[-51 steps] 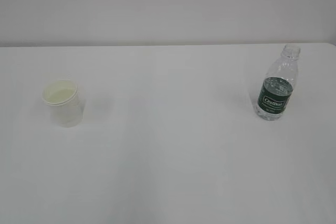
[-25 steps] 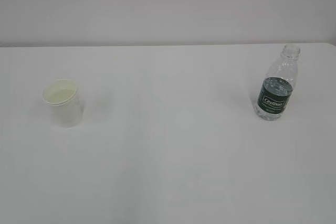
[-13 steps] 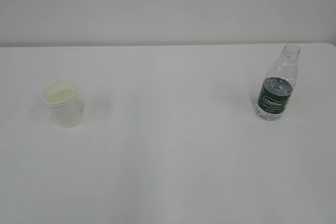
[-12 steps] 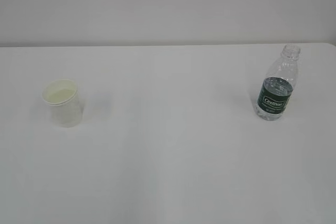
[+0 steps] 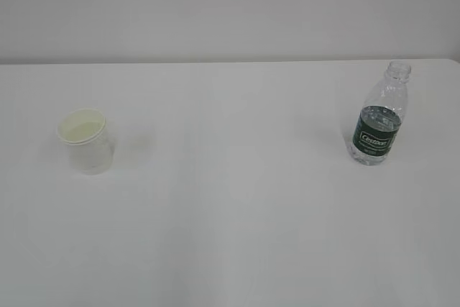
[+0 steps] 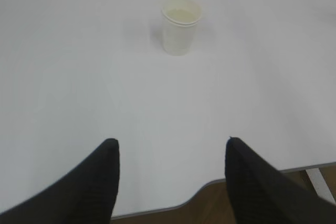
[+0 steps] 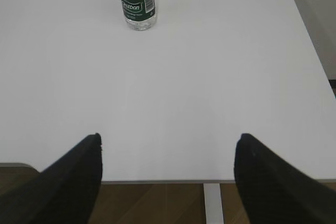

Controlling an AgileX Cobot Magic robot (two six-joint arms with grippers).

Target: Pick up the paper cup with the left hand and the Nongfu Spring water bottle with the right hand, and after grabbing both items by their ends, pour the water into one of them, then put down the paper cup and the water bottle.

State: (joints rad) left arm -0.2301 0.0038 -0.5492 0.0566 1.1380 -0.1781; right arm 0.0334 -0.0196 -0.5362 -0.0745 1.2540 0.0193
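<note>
The white paper cup (image 5: pixel 86 140) stands upright on the left of the white table, also far ahead of the left gripper (image 6: pixel 170 145) as the paper cup (image 6: pixel 180 24). The water bottle (image 5: pixel 379 116), clear with a dark green label and no cap, stands upright at the right; in the right wrist view only the lower part of the bottle (image 7: pixel 137 1) shows at the top edge. The right gripper (image 7: pixel 168 140) hangs at the table's near edge, well short of the bottle. Both grippers are open and empty. Neither arm shows in the exterior view.
The white table's near edge (image 7: pixel 157 181) runs under the right gripper, with wooden floor and a white table leg (image 7: pixel 212 203) below. The table's front edge (image 6: pixel 157 211) curves under the left gripper. The table's right edge (image 7: pixel 310 40) lies beyond the bottle.
</note>
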